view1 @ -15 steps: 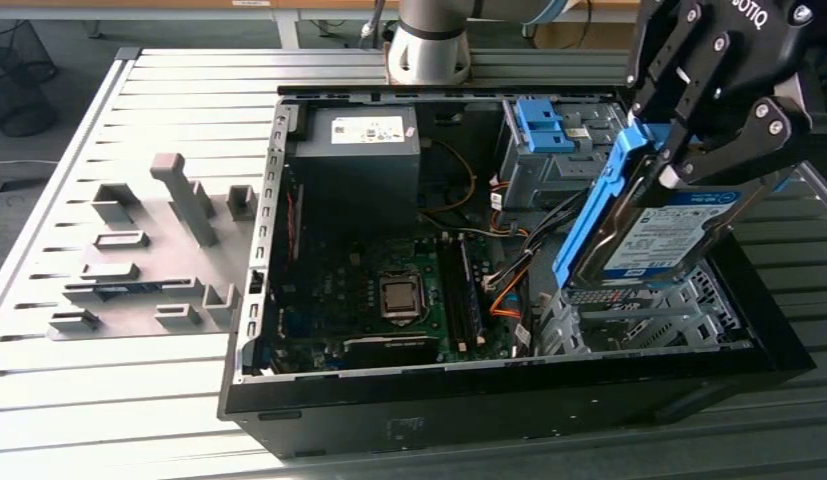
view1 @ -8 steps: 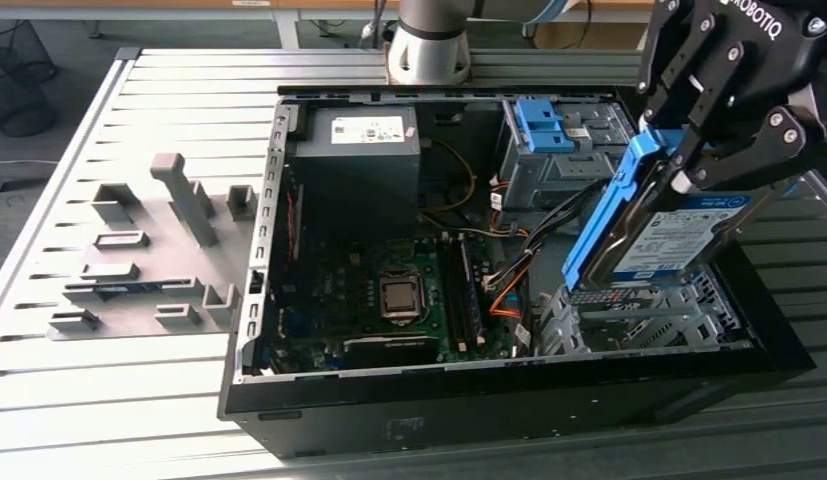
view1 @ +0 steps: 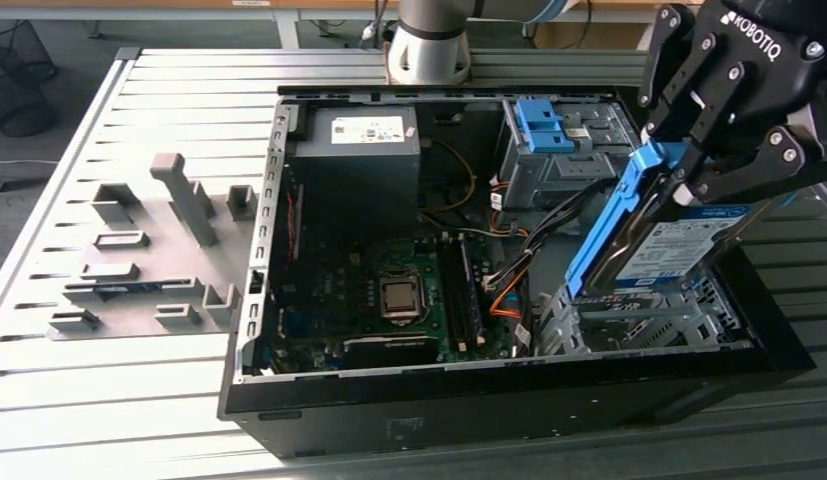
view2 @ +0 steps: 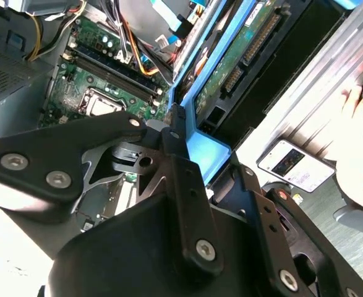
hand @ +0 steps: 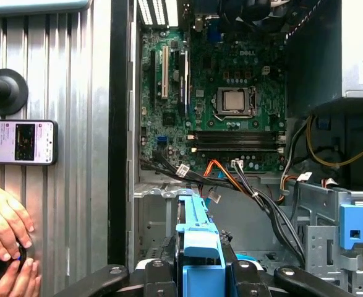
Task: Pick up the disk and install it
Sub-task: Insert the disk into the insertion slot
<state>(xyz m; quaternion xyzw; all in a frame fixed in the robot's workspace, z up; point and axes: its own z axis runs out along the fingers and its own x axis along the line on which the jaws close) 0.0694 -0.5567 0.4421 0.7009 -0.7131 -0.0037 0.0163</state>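
Exterior view: you've got the gripper (view1: 691, 178) in the upper right of the frame, fingers clamped on the top end of the disk (view1: 683, 250). The disk hangs tilted, label toward the camera, blue rail (view1: 613, 215) along the edge on the exterior view's left. It sits over the drive cage (view1: 627, 320) in the lower right corner of the open PC case (view1: 520, 385). Its lower end is down by the cage top; can't tell whether they touch. Inside the case you have the motherboard (view1: 386, 290) flat at centre, the black power supply (view1: 357, 150) above it in the frame, a blue bracket (view1: 544, 125) on a second cage at the top, and cables (view1: 513, 290) between board and cages. Left of the case, a fixture plate (view1: 146, 250) with grey blocks lies on the slatted table (view1: 120, 400). Second wrist view: gripper (view2: 200, 148) closed on the blue end of the disk (view2: 230, 68), which shows its green circuit-board side, with the motherboard (view2: 101, 93) beyond it in the case. Outside the case wall a phone (view2: 290, 164) lies on the table, with a person's hand (view2: 360, 136) beside it. First wrist view: gripper (hand: 198, 272) pinches the blue end of the disk (hand: 196, 238) over the drive cage (hand: 159, 210). You see the motherboard (hand: 218, 105) in the case, orange and black cables (hand: 249, 185) crossing from it toward the cages, and the blue bracket (hand: 357, 229) on the other cage. On the table outside the case wall are the phone (hand: 20, 142), face up, and a person's hands (hand: 5, 226) near it.
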